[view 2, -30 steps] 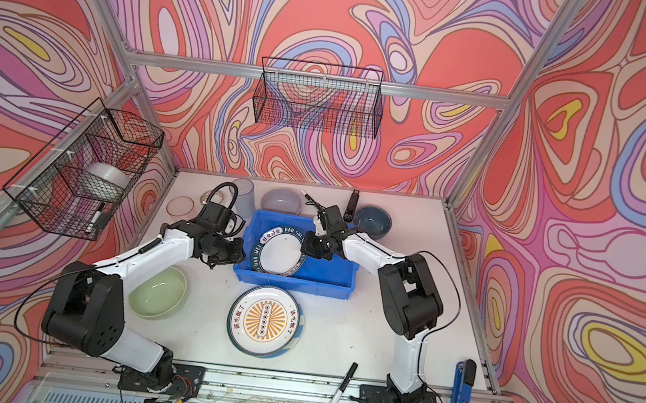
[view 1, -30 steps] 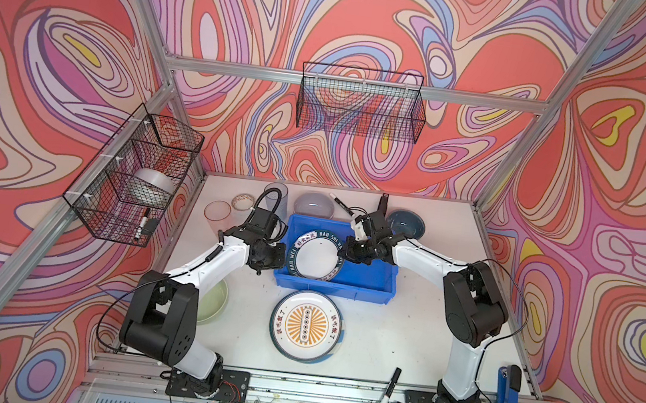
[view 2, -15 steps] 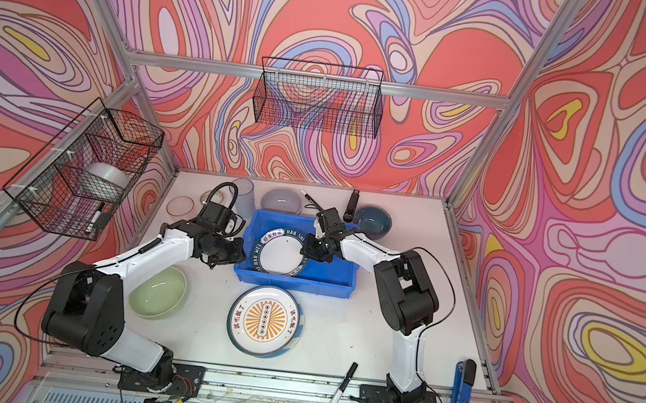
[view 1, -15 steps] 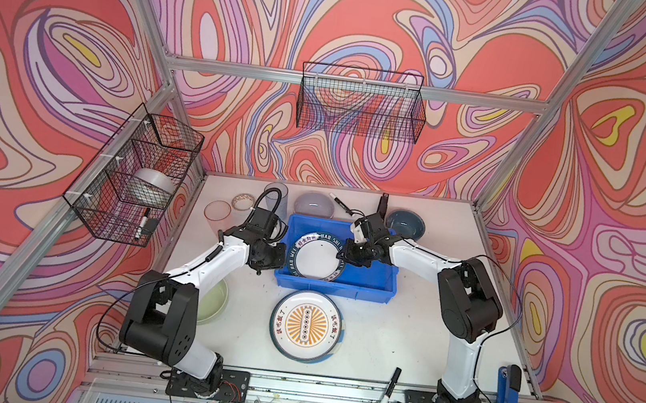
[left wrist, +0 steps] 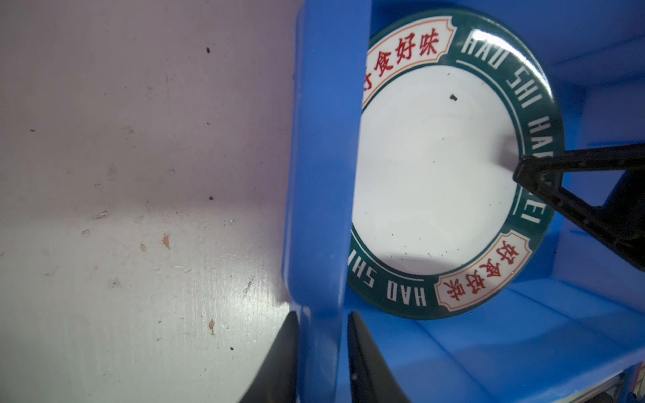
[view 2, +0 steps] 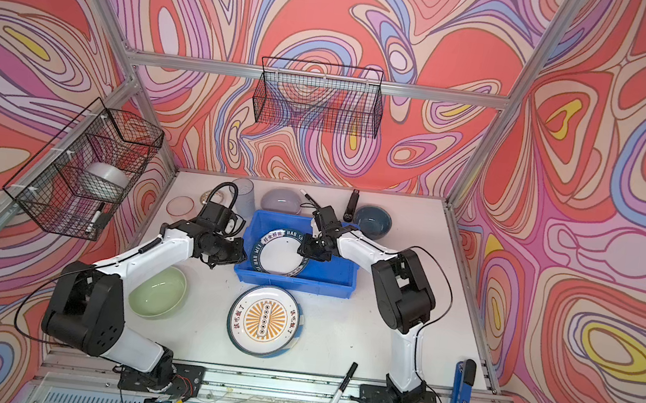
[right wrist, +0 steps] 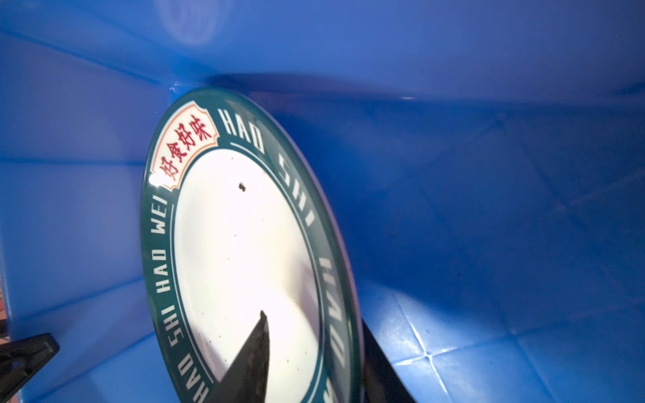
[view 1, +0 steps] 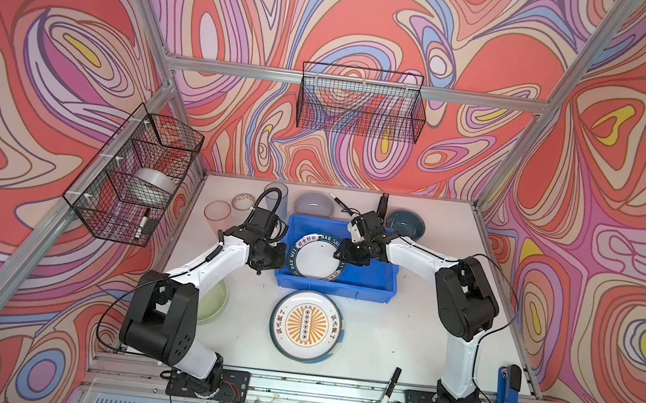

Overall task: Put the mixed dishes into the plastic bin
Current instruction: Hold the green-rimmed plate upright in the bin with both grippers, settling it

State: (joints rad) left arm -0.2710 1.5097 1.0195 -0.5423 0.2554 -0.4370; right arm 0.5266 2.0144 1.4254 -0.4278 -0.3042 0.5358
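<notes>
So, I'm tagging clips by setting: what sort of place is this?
Likely a robot test cell, not a kitchen: an aluminium frame with swirl-printed walls encloses a white table, and two robot arms are mounted on its front rail.

We see the left arm (view 1: 200,267) covering part of the green bowl (view 1: 216,302), and the bin (left wrist: 324,174) wall hiding an edge of the lettered plate (left wrist: 436,167).

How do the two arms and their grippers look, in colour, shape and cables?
Both arms, left arm and right arm, have glossy white link shells with bulky black joint housings. The left gripper and right gripper are black, with thin, tapering fingers. Thin black cables loop beside each arm; a thicker black hose arches over the left wrist.
</notes>
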